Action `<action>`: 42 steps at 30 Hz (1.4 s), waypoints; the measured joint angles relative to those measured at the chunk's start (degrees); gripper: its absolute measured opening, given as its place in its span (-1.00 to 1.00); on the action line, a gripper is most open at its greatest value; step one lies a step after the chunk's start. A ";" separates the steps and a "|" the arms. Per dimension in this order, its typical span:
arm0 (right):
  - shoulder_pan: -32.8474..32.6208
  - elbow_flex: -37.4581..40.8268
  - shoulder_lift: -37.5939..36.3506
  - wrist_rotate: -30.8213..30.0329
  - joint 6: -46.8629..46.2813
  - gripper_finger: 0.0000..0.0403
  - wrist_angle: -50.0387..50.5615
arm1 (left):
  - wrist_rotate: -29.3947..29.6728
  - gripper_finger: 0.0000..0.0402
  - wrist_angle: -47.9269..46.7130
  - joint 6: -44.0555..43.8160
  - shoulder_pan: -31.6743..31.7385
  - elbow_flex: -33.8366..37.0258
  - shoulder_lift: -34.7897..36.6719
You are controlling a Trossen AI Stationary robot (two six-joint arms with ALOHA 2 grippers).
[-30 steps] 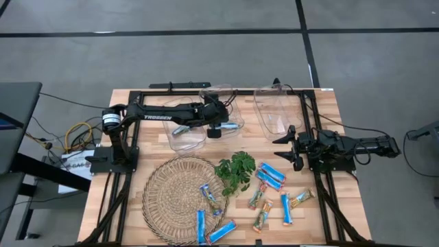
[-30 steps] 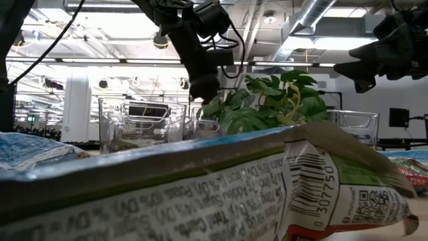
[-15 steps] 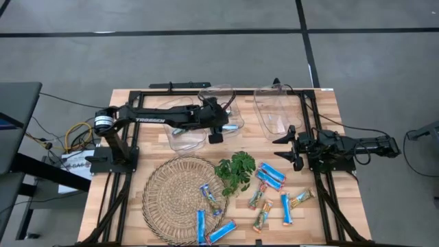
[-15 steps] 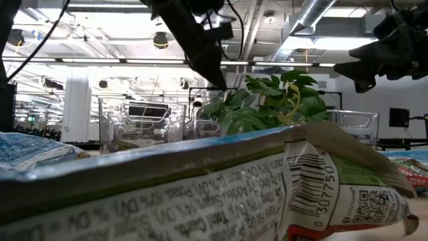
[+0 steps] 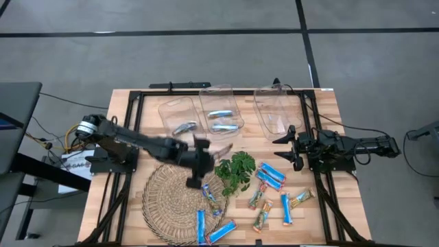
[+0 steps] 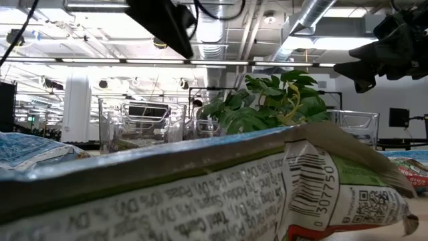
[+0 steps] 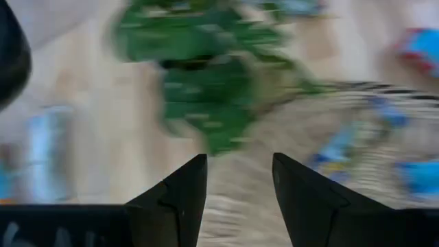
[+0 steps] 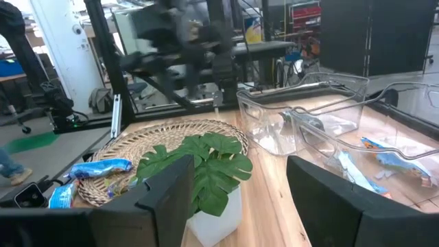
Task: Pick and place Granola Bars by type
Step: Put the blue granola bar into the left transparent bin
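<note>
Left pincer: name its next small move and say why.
Probably lower onto the blue bar on the wicker tray. The left pincer hangs open and empty above the tray's edge beside the green sprig, with loose bars just ahead.

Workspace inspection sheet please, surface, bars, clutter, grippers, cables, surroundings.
Surface: wooden table, black frame.
Job's things: silver-blue bars in the clear bins; blue bars and tan bars loose; some on the wicker tray.
Clutter: green leafy sprig.
Grippers: left gripper open, empty, above the tray; right gripper open, waiting.
Cables: bundle at the table's left edge.
Surroundings: grey floor.
</note>
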State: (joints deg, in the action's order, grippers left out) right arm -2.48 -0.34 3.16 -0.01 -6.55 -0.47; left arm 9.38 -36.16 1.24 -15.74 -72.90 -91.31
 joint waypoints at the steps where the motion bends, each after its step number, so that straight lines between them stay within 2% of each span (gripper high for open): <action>1: 0.00 -0.02 0.00 0.02 0.00 0.12 0.00 | -0.48 -0.21 -0.02 -1.52 -1.74 0.00 0.00; 10: 0.00 -0.01 0.00 0.01 0.01 0.12 0.00 | -3.17 -0.21 -1.72 -19.18 -13.80 0.07 -0.63; 15: 0.00 0.00 0.00 0.01 0.00 0.12 0.00 | -2.25 -0.21 -2.76 -21.48 -17.17 0.15 -1.79; 18: 0.00 0.00 0.00 0.01 0.00 0.12 -0.02 | -0.74 -0.21 -2.46 -16.48 -17.81 -0.07 -3.01; 27: 0.00 0.00 0.00 0.01 0.02 0.12 0.00 | 4.59 -0.21 -1.73 12.55 -17.92 0.04 -9.21; 33: 0.00 -0.01 0.00 0.00 0.00 0.12 -0.01 | 5.07 -0.21 1.21 23.69 -16.54 0.07 -14.30; 38: 0.00 0.00 0.00 0.00 0.00 0.12 0.00 | 7.18 -0.21 8.67 33.78 -15.84 0.07 -16.72; 42: 0.00 0.00 0.00 0.00 0.00 0.12 -0.02 | 5.77 -0.21 12.21 36.68 -15.00 0.04 -17.64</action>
State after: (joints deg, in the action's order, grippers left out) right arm -2.48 -0.34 3.16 -0.01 -6.55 -0.49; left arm 15.14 -23.95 37.92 -30.74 -72.86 -108.95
